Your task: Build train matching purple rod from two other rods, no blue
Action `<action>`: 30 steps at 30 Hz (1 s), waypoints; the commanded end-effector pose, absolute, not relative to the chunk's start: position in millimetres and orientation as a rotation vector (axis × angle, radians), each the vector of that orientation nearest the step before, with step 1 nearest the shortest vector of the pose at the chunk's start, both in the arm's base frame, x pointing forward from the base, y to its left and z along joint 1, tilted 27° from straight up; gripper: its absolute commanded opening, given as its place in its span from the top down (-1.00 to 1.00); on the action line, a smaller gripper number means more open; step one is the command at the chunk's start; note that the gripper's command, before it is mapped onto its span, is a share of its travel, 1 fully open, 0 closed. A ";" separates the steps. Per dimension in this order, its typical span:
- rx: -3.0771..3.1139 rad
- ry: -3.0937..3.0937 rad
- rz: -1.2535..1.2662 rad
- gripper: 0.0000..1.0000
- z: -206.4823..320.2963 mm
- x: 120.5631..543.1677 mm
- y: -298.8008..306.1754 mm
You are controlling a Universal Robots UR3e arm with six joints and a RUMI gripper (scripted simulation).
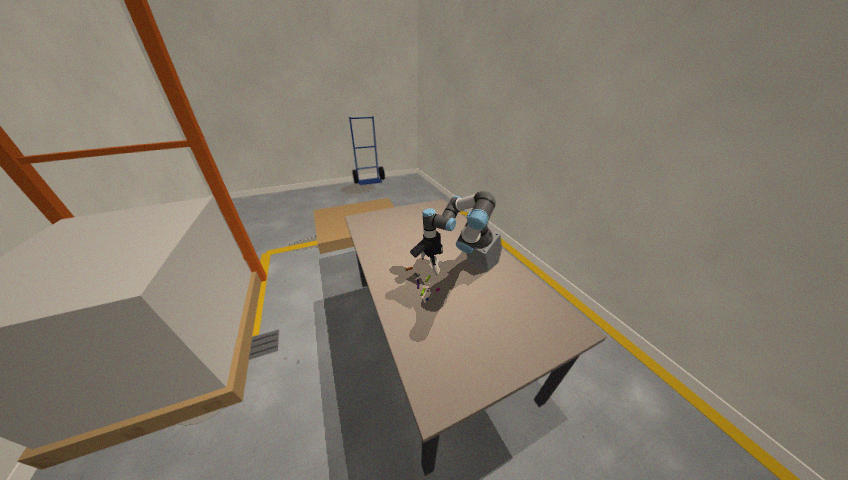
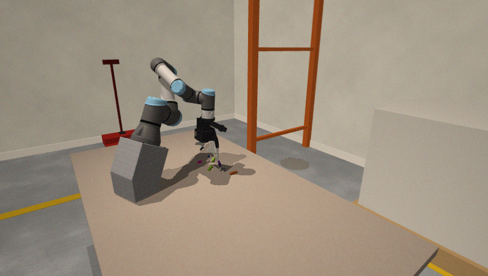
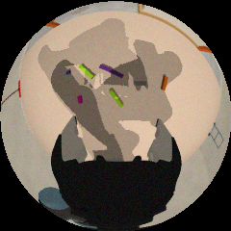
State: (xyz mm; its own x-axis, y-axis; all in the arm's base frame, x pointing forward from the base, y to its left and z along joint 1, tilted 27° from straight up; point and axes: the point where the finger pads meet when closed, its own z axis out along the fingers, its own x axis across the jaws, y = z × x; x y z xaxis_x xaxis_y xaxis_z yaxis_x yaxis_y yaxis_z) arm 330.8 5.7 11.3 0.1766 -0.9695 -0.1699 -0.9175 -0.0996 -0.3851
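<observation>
The purple rod (image 3: 111,71) lies flat on the table (image 3: 192,96) in the upper middle of the wrist view, slanting down to the right. Just left of it lies one lime rod (image 3: 87,71), and a second lime rod (image 3: 115,96) lies below it, near the frame's centre; both slant the same way as the purple one. A grey rod (image 3: 141,84) lies to the right of the purple rod, dim in the arm's shadow. The orange rod (image 3: 165,82) stands apart at the right, nearly upright in the frame. A short magenta rod (image 3: 80,99) lies at the left, and a small blue rod (image 3: 68,72) above it, further left. None of the rods touch end to end.

The gripper (image 3: 116,137) hangs above the cluster with its jaws spread fully wide and nothing between them. In the exterior view it (image 2: 213,149) points down over the rods, its fingertips close to the table, with the arm's grey pedestal (image 2: 123,184) to the left.
</observation>
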 end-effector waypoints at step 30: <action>-1.953 1.848 -0.246 -1.00 10.6 336.4 -13.5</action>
